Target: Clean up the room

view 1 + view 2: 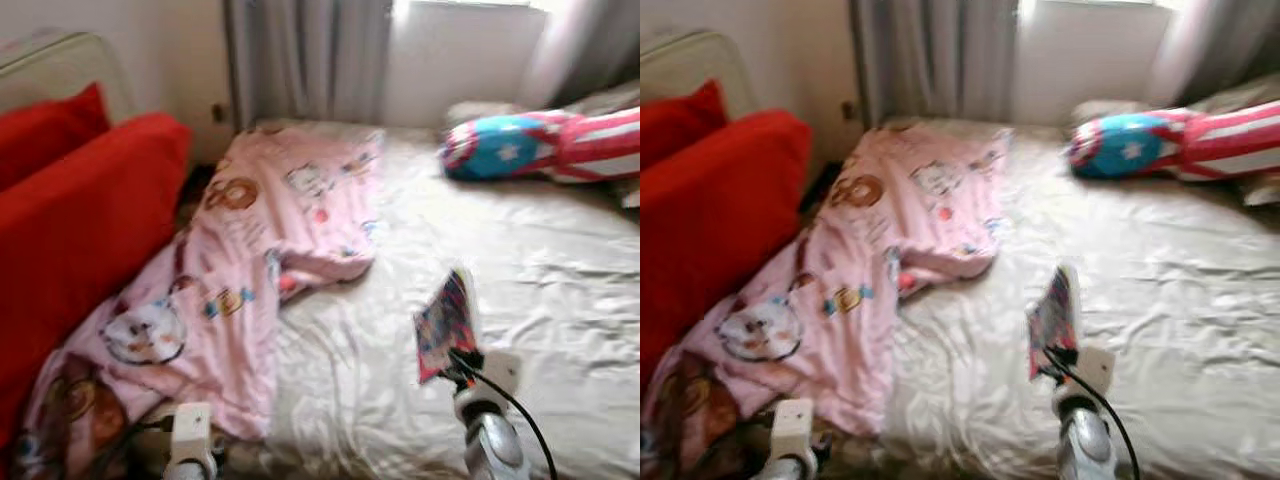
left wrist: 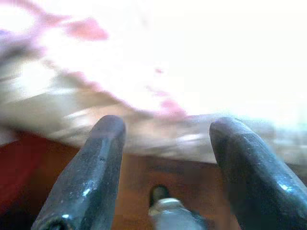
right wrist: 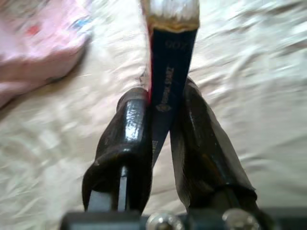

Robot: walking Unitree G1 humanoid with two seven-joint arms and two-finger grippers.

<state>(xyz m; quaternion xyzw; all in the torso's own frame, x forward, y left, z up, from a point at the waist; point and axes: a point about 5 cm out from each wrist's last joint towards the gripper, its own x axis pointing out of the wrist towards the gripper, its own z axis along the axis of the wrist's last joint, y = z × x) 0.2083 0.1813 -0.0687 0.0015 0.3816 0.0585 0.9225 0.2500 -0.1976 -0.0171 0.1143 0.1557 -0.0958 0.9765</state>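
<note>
A wide bed covered in a crumpled cream satin sheet (image 1: 560, 290) takes up most of the head view. At about five o'clock in that view the right gripper (image 1: 452, 358) is clamped on a thin book with a colourful patterned cover (image 1: 445, 322), held upright on edge above the sheet – in the right wrist view its dark blue spine (image 3: 170, 86) sits squeezed between the two black fingers (image 3: 125, 139). From ten o'clock down to seven o'clock sprawls a rumpled pink blanket printed with cartoon animals (image 1: 260, 260), draped off the bed's edge beside a red cushioned sofa (image 1: 70, 220). At two o'clock lies a long pillow in blue with a white star and red-and-white stripes (image 1: 545, 145), under grey curtains (image 1: 305, 55). The left gripper (image 2: 165, 158) hangs low at seven o'clock (fingers spread apart, holding nothing) – near the blanket's hem
</note>
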